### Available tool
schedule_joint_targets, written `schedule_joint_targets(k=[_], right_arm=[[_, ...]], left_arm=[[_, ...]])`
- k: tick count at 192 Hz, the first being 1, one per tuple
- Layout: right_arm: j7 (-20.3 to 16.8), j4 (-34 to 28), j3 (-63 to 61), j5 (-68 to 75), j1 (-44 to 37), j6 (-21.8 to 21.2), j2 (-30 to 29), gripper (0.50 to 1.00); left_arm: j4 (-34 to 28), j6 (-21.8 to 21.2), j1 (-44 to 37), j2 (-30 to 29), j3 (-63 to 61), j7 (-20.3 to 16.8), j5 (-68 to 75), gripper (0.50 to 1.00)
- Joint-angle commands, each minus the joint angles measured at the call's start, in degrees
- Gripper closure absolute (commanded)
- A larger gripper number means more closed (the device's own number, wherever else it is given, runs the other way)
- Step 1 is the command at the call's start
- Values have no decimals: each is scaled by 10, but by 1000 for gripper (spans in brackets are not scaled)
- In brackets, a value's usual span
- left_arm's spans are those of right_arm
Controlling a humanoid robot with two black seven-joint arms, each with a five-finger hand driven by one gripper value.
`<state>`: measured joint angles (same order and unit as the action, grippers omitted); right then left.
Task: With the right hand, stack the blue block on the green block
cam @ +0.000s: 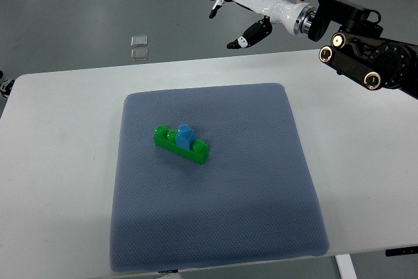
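Note:
A long green block lies on the blue-grey mat, left of the mat's middle. A small blue block sits on top of it, near its centre. My right hand is white with dark fingertips and hangs high beyond the table's far edge, well away from the blocks. Its fingers are spread and hold nothing. Its arm comes in from the upper right. Only a small black bit of the left arm shows, at the picture's left edge.
The mat covers the middle of a white table. Two small clear squares lie on the grey floor past the far edge. The black arm joints hover over the table's far right corner.

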<state>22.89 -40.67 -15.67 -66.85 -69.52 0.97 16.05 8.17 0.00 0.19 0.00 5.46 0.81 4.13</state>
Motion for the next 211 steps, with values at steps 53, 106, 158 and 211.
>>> schedule_joint_targets(k=[53, 106, 158, 211], right_arm=[[-3, 63, -27, 438, 57, 0, -12, 589], [-3, 103, -36, 721, 120, -1, -45, 587], [-2, 103, -95, 808, 170, 0, -83, 587], [1, 104, -163, 799, 179, 10, -91, 587]], left_arm=[[0, 0, 0, 0, 0, 1, 0, 500], [0, 0, 0, 0, 1, 0, 0, 500], [0, 0, 0, 0, 0, 0, 0, 500], [0, 0, 0, 0, 1, 0, 0, 500]])
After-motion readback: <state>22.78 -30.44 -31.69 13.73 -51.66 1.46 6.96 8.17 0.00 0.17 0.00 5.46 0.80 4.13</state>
